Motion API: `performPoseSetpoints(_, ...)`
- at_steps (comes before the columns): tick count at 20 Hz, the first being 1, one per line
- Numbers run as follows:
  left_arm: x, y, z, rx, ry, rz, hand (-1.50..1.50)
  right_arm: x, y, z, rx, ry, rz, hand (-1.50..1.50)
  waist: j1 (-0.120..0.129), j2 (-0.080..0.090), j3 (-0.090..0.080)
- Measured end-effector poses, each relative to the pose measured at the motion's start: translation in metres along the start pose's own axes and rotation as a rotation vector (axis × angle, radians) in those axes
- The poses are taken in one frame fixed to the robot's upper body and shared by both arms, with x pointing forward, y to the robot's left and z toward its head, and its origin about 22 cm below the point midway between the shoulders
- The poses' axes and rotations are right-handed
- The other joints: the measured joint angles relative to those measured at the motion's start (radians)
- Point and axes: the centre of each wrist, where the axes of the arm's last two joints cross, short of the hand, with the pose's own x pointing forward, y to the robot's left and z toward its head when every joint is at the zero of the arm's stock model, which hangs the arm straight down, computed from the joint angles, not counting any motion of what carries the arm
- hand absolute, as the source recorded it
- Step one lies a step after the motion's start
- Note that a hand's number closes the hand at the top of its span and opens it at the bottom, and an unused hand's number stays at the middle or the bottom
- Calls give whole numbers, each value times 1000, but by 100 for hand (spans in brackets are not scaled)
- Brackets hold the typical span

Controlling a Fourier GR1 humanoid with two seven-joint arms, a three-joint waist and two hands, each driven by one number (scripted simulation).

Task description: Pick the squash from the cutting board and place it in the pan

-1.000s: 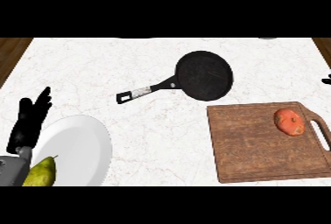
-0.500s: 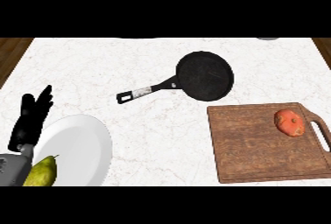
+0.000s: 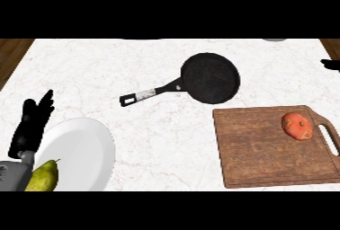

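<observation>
The squash [image 3: 297, 126], a round orange-red lump, lies on the wooden cutting board [image 3: 266, 152] near its handle slot at the right. The black pan [image 3: 211, 78] sits on the counter above the board, its handle pointing down-left. My left hand [image 3: 32, 126] rests open at the left edge, fingers up, beside the white plate. Only a small black part of my right hand [image 3: 330, 64] shows at the right edge, above the board and right of the pan, apart from the squash.
A white plate [image 3: 79, 152] at the lower left carries a yellow-green pear [image 3: 41, 177]. Dark wood shows past the marble counter's far corners. A grey object [image 3: 275, 40] peeks in at the top edge.
The black part of my right hand at the right edge has shifted upward and slightly inward. The left hand, squash, board and pan stay where they were.
</observation>
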Motion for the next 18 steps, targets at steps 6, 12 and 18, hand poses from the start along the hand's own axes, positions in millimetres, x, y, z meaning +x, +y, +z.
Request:
performPoseSetpoints(6,3,7,0,8,7,8,0,2,33,-23,134,51,123,-150,-10,-2,0)
performPoseSetpoints(12,-1,8,8,9,10,10,0,-5,50,-29,179,89,165,-150,-15,-3,0)
performPoseSetpoints(18,0,7,7,9,9,10,0,-15,80,-43,188,131,225,-150,-17,-3,0)
